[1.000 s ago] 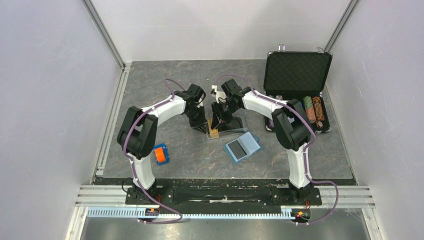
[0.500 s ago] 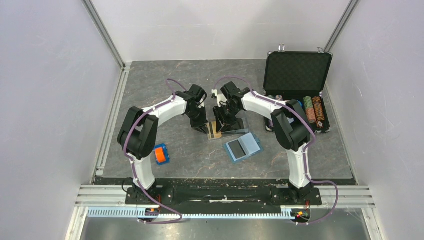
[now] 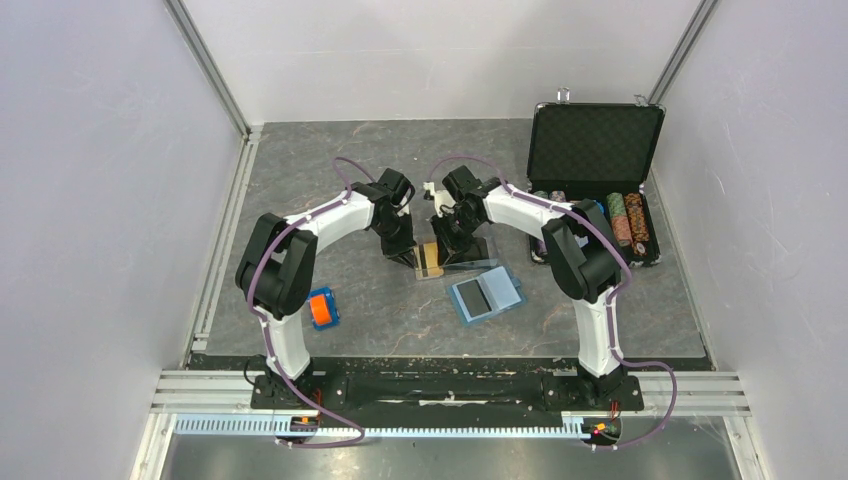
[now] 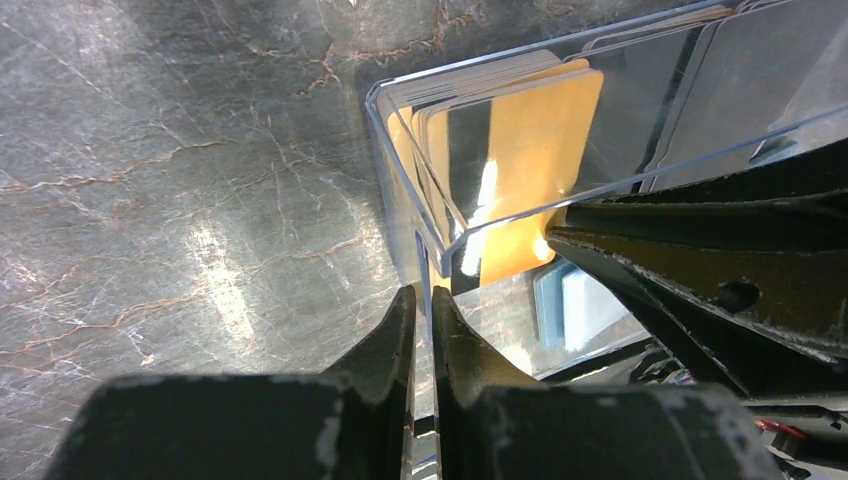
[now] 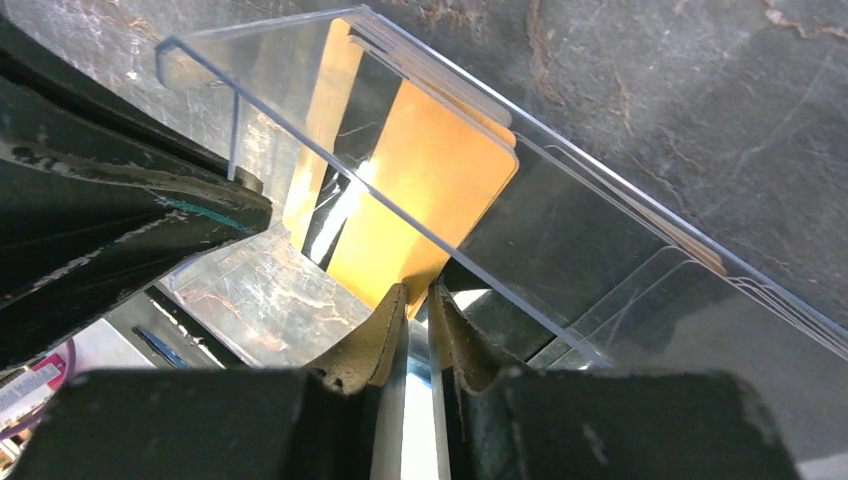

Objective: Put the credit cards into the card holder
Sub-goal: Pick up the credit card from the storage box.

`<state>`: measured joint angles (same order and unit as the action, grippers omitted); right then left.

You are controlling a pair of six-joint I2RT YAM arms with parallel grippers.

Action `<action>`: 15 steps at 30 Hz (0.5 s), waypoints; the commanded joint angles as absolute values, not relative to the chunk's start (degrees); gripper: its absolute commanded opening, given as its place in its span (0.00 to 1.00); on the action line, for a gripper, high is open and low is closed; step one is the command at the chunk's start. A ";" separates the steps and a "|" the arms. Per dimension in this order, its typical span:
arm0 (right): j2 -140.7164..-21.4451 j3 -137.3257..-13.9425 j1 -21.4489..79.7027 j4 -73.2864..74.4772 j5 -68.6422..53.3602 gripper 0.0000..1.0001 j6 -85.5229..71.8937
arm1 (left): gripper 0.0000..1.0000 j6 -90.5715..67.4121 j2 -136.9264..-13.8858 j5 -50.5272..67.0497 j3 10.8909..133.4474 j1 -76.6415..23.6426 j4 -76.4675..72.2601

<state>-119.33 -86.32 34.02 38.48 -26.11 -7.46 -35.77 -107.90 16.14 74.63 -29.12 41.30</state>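
A grey marbled surface [image 3: 330,180] fills the view from above, and every place here is given from the clear tray [image 3: 480,262] at its middle. Well to the tray's right and farther back, a big black case [image 3: 596,140] stands open, with stacks of chips in its lower half. The left arm [image 3: 300,235] reaches to the tray's left end and the right arm [image 3: 575,245] to its middle.

The card holder [image 3: 486,295], a teal wallet, lies open and flat just beside the tray's near right corner. An orange-and-blue block [image 3: 321,308] sits well to the tray's near left.

The credit cards [image 4: 530,130] stand on edge in a stack inside the tray's left end. The front one is orange with a dark stripe.

The left tool [image 4: 421,292] has its fingers almost together, pinching the tray's clear wall at the left corner. The right tool [image 5: 417,288] is just outside the tray's near side with only a narrow gap between its fingers. Its tips are at the lower corner of the front orange card.
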 commanded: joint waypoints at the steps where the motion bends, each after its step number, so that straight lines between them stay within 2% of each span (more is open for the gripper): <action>1: -119.39 -85.39 34.10 36.20 -29.30 0.14 -6.99 | 0.06 -34.01 -109.07 16.96 75.76 -30.30 41.48; 6: -118.66 -83.45 34.10 32.30 -34.76 0.13 -9.47 | 0.06 -33.95 -109.16 16.96 75.71 -30.50 41.48; 12: -118.22 -84.01 34.04 31.56 -36.31 0.01 -10.99 | 0.06 -33.83 -109.07 16.96 75.54 -30.59 41.48; 15: -117.28 -84.45 34.08 32.42 -34.15 0.00 -11.04 | 0.06 -33.79 -109.11 16.94 75.50 -30.67 41.42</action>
